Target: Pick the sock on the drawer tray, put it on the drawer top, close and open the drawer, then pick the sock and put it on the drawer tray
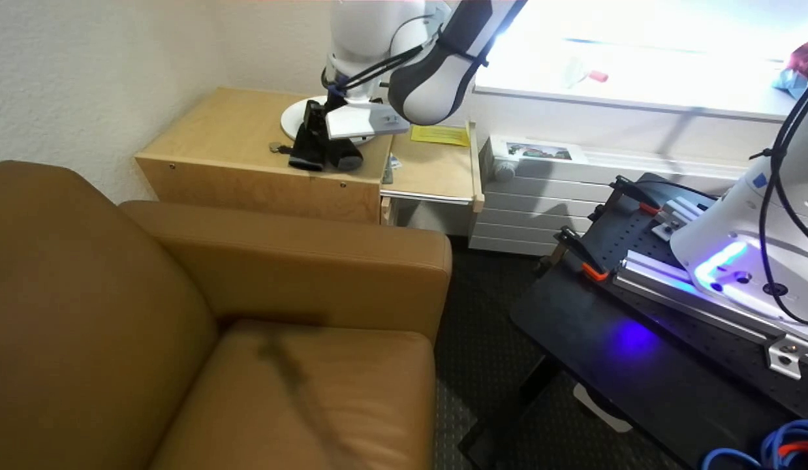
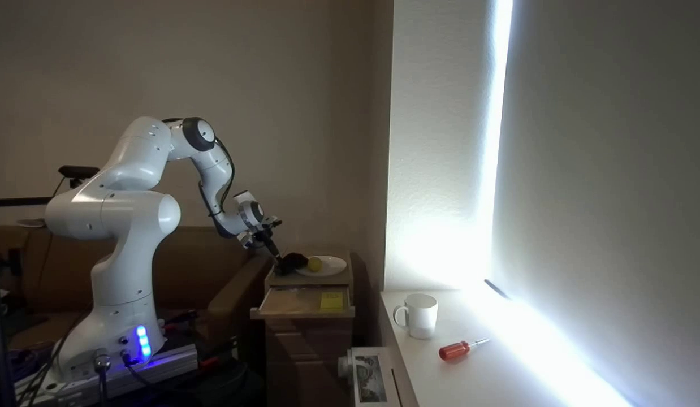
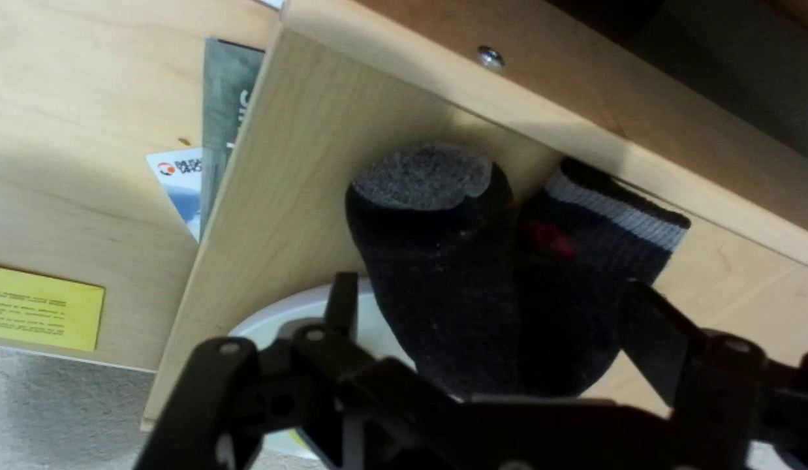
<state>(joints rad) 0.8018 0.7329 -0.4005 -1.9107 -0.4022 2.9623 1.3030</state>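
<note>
1. Sock (image 3: 453, 300) lies folded on drawer top (image 3: 286, 209), plate (image 3: 267, 320) at its eight o'clock in the wrist view.
2. Gripper (image 3: 492, 300) straddles it, jaws wide, nothing held.
3. Drawer tray (image 3: 71, 215) stands out between nine and ten o'clock.
4. Step in hand: probably a pick-up; set-down not ruled out.
5. If picking: close low across both halves, lift clear of plate, then carry toward drawer tray.

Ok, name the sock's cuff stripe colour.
The sock's stripe is light grey, clearest in the wrist view.
</note>
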